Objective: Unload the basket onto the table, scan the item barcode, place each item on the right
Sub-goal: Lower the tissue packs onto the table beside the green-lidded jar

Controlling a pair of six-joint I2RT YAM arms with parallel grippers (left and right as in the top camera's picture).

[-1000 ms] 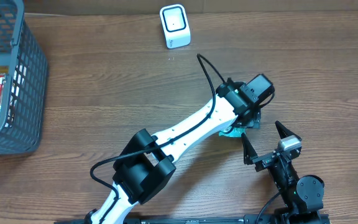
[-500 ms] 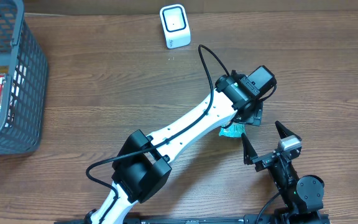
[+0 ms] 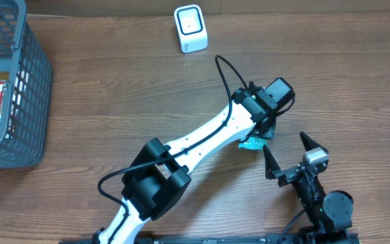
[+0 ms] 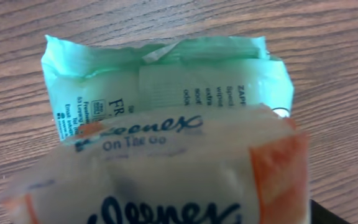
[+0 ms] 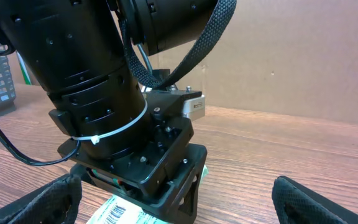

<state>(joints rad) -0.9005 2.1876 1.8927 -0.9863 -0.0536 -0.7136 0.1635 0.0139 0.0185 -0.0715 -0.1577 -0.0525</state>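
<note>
The item is a soft tissue pack [image 3: 251, 143] lying on the wooden table, mostly hidden under my left gripper [image 3: 261, 132]. In the left wrist view a white and orange Kleenex pack [image 4: 166, 168] fills the lower frame, right at the jaws, in front of a green pack [image 4: 166, 74]. The fingers themselves are hidden. The right wrist view shows a barcode label [image 5: 118, 213] poking out from under the left gripper's black body [image 5: 160, 168]. My right gripper [image 3: 291, 153] stands open just to the right of the pack, its black fingertips [image 5: 48, 199] wide apart. The white scanner [image 3: 190, 28] stands at the far edge.
A grey wire basket [image 3: 26, 88] with snack packets stands at the far left. The left arm [image 3: 202, 146] stretches diagonally across the middle of the table, with its cable looping above the wrist.
The left wrist shifted slightly right and then back over the pack. The pack stays on the table. The right arm has not moved.
</note>
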